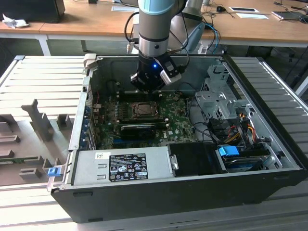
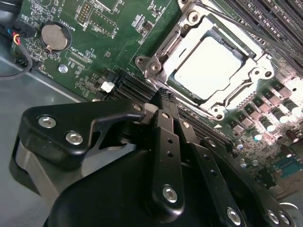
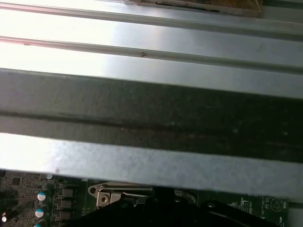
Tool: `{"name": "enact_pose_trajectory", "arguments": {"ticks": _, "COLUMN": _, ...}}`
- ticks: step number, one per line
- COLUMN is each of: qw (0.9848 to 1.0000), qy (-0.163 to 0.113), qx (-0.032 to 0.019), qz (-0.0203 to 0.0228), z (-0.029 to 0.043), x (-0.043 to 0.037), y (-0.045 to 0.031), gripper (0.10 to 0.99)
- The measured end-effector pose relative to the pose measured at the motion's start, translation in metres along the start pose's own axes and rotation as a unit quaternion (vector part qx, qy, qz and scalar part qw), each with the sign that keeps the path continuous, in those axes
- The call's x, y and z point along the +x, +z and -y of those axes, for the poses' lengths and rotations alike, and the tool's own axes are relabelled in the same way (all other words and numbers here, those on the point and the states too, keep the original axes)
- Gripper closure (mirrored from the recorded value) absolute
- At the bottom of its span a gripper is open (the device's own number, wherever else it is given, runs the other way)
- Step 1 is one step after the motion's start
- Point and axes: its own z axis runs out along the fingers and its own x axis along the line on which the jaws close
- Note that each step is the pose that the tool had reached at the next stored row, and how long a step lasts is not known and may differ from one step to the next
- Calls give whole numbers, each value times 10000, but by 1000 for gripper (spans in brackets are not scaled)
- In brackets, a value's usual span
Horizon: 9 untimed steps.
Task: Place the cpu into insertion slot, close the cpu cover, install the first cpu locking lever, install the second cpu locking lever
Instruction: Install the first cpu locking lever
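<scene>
Black linkage fingers [image 2: 163, 142] of the gripper [image 2: 163, 97] sit closest to the lens in the second wrist view. They run up to one narrow tip w/ no gap btwn them, so jaws look closed together and clamped on nothing. That tip sits just short of the socket's near edge; contact w/ the board can't be told.

Beyond the tip, the small flat square cpu w/ pale silvery-grey metal top [image 2: 207, 67] lies flat in the insertion slot, a square socket w/ black rim and silvery surround [image 2: 163, 92]. Thin silvery-grey metal cpu cover frame [image 2: 258, 78] appears down over the chip, its top showing thru the big square window. A thin wire locking lever [image 2: 227, 21] crosses the far side of the socket; whether latched, can't tell.

Exterior view: gripper [image 1: 147, 89] hangs inside the open black pc case [image 1: 192, 192], over the green motherboard [image 1: 178, 122], just behind the socket [image 1: 143, 110]. Grey labelled power-supply box [image 1: 120, 163] lies along the case's near wall, well apart.

Handling, as a guess: chip is light, stiff, smooth-topped and slippery; pins under it are fragile, so edges only, no sliding. Cover is thin sheet metal, stiff but bendable, best pressed at the free edge. Levers are springy wire, probably best pushed near the hooked end.
</scene>
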Motion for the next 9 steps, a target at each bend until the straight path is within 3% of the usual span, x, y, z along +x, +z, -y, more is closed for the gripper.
{"name": "enact_pose_trajectory", "arguments": {"ticks": 9, "qw": 10000, "qy": 0, "qx": 0, "qz": 0, "z": 27, "x": 3, "y": -2, "gripper": 980}}
